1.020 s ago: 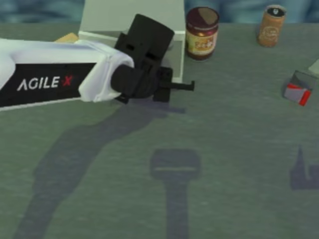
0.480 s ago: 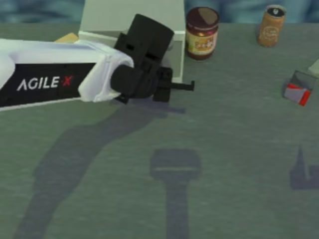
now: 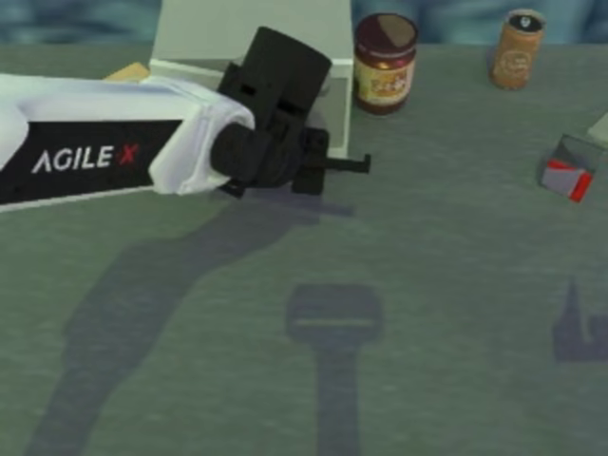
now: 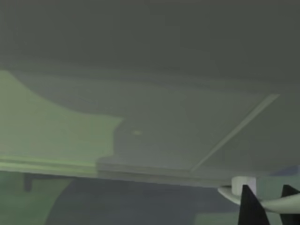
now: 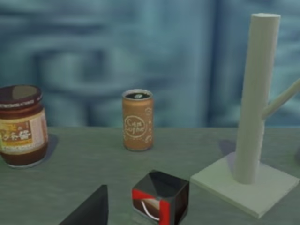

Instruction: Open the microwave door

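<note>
Nothing has shifted across the last second: the left gripper (image 3: pixel 334 163) stays parked at the front of the microwave (image 3: pixel 249 38) in the top view's upper centre, by the microwave door (image 4: pixel 154 126). Whether its fingers are clenched, I cannot tell. Opening looks stalled or finished.

We count one microwave (image 3: pixel 249 38) right behind the left pincer (image 3: pixel 353 163), one tan block (image 3: pixel 131 72) left of it, one jar (image 3: pixel 385 64) just past it, one can (image 3: pixel 517 49) farther right, one red-black cube (image 3: pixel 568 169) far right, one white stand (image 5: pixel 255 117). One arm (image 3: pixel 104 142) seen from above.
</note>
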